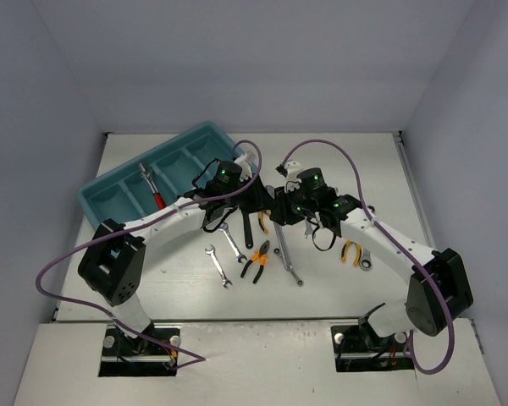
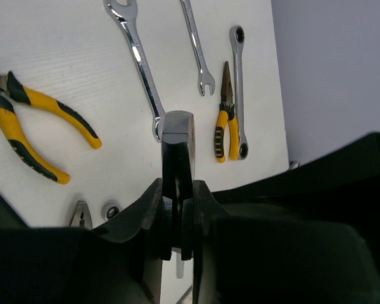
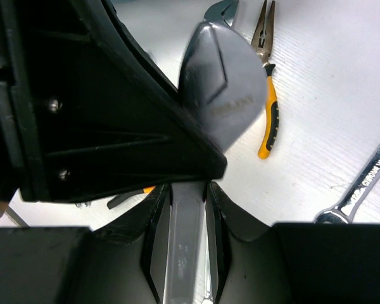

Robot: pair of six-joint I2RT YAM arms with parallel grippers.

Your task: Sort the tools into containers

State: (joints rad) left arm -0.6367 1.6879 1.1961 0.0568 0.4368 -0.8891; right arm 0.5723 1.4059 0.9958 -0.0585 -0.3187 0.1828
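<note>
Wrist views alone reveal grips: left gripper (image 2: 177,193) clamps silver wrench (image 2: 177,152); right gripper (image 3: 187,196) clamps same wrench (image 3: 223,95).

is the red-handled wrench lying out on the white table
No, the red-handled wrench lies inside a compartment of the long teal-blue plastic tray, second from its left end in the top view.

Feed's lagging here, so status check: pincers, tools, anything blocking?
Left pincer shut on silver wrench. Right pincer shut on same wrench. Pincers crowding each other. One red-handled wrench in tray.
</note>
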